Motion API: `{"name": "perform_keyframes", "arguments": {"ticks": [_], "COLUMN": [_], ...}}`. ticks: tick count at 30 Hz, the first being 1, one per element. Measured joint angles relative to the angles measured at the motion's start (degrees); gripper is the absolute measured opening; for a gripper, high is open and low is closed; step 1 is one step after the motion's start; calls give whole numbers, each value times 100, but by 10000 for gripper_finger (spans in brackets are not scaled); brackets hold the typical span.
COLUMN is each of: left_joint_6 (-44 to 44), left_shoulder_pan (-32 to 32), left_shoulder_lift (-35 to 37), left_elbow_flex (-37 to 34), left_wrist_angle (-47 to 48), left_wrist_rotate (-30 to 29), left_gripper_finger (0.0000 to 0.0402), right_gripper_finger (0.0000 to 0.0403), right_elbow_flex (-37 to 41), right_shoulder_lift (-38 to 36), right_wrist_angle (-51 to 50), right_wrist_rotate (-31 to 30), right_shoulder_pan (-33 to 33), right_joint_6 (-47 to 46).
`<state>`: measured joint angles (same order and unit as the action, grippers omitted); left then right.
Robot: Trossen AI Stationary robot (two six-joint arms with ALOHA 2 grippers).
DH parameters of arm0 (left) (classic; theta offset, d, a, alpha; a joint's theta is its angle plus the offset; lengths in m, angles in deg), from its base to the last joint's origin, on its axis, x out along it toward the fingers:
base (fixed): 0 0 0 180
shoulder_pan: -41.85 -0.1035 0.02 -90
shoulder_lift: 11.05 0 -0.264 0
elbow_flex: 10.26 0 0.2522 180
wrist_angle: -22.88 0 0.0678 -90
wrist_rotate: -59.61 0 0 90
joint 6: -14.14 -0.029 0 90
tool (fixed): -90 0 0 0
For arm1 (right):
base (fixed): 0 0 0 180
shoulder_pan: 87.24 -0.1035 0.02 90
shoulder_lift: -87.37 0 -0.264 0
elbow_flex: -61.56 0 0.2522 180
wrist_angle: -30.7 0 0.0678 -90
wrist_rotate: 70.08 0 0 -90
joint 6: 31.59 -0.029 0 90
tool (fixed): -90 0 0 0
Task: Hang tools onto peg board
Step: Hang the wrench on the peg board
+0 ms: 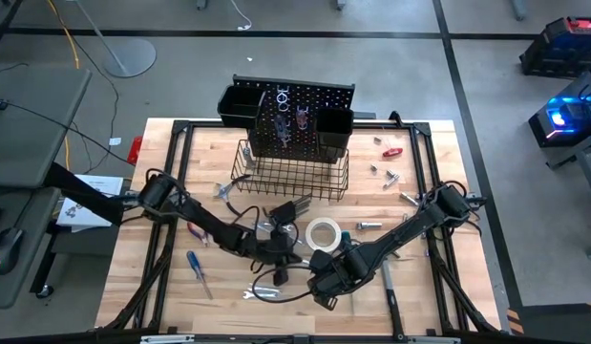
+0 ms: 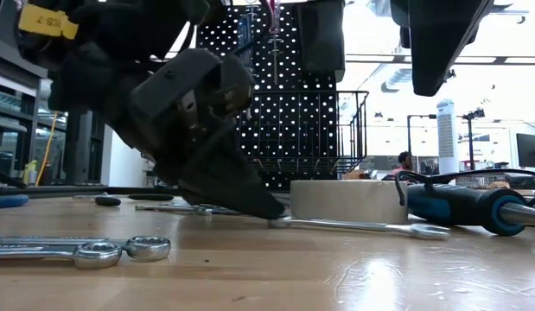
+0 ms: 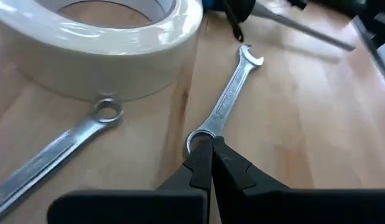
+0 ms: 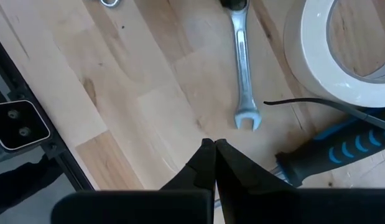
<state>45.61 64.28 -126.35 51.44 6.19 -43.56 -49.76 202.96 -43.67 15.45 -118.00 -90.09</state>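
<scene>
Touching wrench [image 3: 226, 99] ring end, L gripper [image 3: 211, 146], fingers closed

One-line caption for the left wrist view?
Shut left gripper touches a silver wrench's ring end beside the white tape roll.

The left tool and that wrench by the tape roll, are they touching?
Touching. The left wrist view shows the shut left tool with its tips down on the ring end of the wrench. The low view agrees: its tips meet the wrench at the table.
</scene>
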Motion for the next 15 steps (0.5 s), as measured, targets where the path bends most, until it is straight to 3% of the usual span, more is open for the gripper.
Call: {"name": "perform_keyframes", "arguments": {"ticks": [7,15], "left_joint_6": [212,331], "left_shoulder_pan": [301,525], "left_shoulder_lift": [-560,-650], "left_elbow_flex": [33,35], "left_wrist_angle": [-127,-191], "left_wrist_rotate": [-317,-833], "left_gripper_finger": [0,0], "right_gripper_finger": [0,0], "right_elbow_flex": [-2,-4], "right_shoulder_lift": [0,191], "right_wrist_angle": [3,195], "right_wrist_rotate": [-92,-175], "right_shoulder_pan": [0,148], "right_joint_6": [-3,-57]}}
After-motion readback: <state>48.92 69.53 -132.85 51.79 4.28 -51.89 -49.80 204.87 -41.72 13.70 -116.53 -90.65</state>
